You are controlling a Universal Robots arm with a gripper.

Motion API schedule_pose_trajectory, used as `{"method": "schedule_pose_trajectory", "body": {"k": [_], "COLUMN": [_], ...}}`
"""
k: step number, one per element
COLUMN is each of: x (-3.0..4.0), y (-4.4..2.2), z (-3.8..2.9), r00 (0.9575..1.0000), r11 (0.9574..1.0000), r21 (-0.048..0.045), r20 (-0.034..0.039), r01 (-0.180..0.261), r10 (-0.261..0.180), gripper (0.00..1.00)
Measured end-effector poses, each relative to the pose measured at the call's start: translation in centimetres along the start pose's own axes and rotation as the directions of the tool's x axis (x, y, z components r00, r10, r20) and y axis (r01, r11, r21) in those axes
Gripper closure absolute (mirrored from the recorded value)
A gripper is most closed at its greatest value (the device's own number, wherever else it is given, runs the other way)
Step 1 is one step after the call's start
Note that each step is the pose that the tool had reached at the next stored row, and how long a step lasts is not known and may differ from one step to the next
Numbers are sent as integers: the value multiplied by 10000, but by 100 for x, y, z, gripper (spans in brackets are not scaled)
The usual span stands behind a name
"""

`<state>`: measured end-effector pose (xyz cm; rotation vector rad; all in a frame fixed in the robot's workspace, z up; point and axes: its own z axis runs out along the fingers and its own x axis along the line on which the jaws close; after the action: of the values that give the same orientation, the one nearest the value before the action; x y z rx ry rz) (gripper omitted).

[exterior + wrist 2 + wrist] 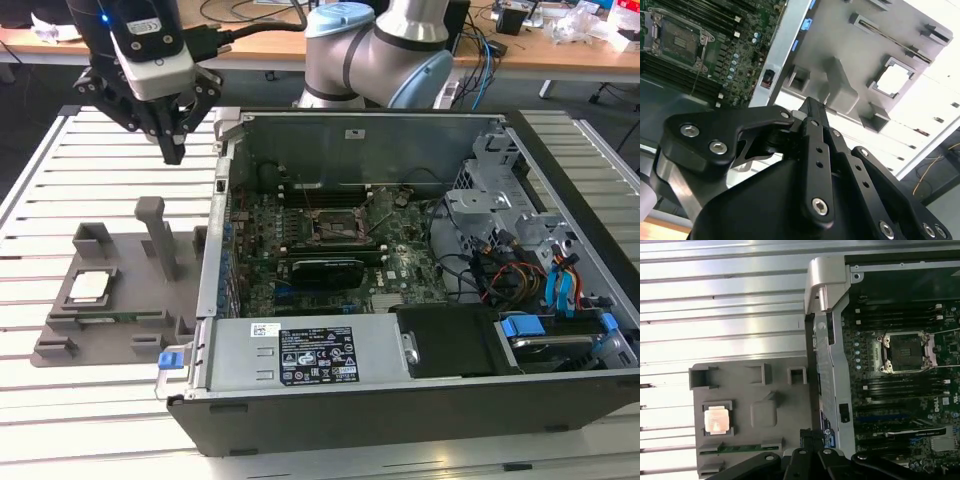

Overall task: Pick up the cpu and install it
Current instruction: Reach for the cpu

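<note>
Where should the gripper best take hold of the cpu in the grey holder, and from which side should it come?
Probably from straight above, on two opposite thin edges. The cpu lies flat, metal top up, sunk in a square pocket of the grey holder, so a sideways approach would meet the pocket's rim, and the flat top offers nothing to pinch.

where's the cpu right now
The cpu lies in a square pocket of the grey tray on the exterior view's left, just outside the computer case; the pincer hangs higher up, apart from it.
</note>
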<state>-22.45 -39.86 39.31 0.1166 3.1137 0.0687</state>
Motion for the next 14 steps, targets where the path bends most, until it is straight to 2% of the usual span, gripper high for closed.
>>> {"method": "schedule_pose_trajectory", "body": {"k": [3, 8, 11, 14], "x": [60, 215, 265, 347], "y": [-4, -13, -16, -21], "z": [0, -2, -4, -5], "r00": [10000, 10000, 10000, 10000], "r11": [10000, 10000, 10000, 10000], "r21": [-1, -1, -1, -2], "r20": [1, 1, 0, 1], "r01": [0, 1, 0, 0], "r10": [0, -1, 0, 0], "gripper": [89, 89, 89, 89]}}
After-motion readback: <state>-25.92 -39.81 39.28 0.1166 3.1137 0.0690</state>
